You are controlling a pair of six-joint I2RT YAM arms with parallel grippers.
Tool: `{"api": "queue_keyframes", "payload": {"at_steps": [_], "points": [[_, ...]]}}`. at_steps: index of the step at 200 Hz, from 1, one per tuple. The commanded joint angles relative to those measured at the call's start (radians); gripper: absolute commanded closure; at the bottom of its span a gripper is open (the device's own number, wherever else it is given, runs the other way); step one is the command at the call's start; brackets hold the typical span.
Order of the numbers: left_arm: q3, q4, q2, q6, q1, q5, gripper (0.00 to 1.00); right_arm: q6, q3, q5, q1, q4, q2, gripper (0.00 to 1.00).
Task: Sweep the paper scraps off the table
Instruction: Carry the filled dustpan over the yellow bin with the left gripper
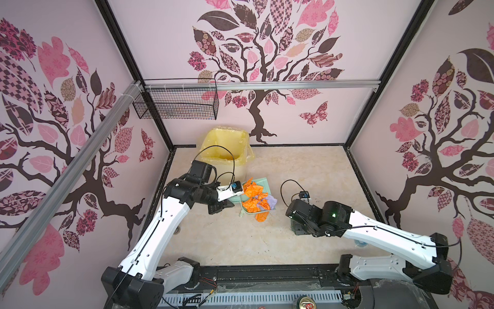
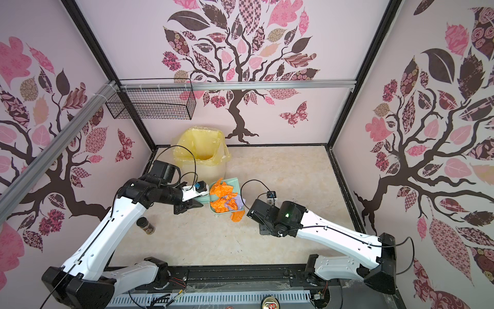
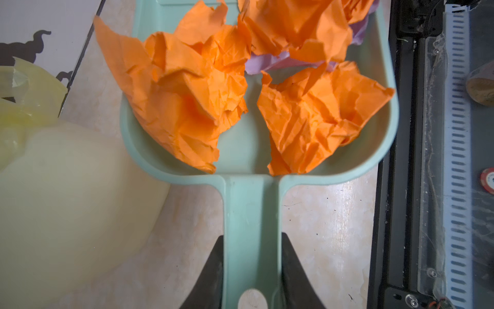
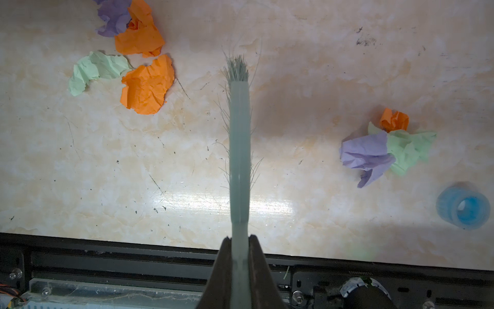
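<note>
Carrying the pan toward the bin: beside the table's point(image 4: 294, 67) near edge, the right gripper point(image 4: 240, 247) is pinching the brush point(image 4: 239, 139) among loose paper scraps point(image 4: 145, 85). The dustpan should be running level toward the bin, held clear of the table. Mid-table, the left gripper point(image 3: 252, 238) is clamping the pan's handle; more of them, orange and lavender, are filling it. At the far edge the lined bin point(image 1: 239, 171) is standing, contents unclear.

My dustpan point(image 3: 251, 208) is mint green; the paper scraps point(image 4: 145, 85) are orange, lavender and pale green; the bench point(image 4: 320, 67) beige, marbled.
</note>
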Motion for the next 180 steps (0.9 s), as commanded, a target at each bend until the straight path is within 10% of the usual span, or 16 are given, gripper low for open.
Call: {"api": "queue_keyframes", "payload": {"at_steps": [1,88,180], "points": [[0.141,-0.096,0.063,0.058,0.069,0.084,1.0,-0.018,0.008,0.007,-0.005,0.003,-0.007,1.0],[0.734,-0.391,0.448,0.195,0.326,0.161,1.0,-0.038,-0.011,-0.001,-0.017,0.033,-0.005,1.0],[1.248,-0.54,0.761,0.251,0.379,-0.017,1.0,-0.04,-0.054,-0.02,-0.022,0.069,-0.021,1.0]]}}
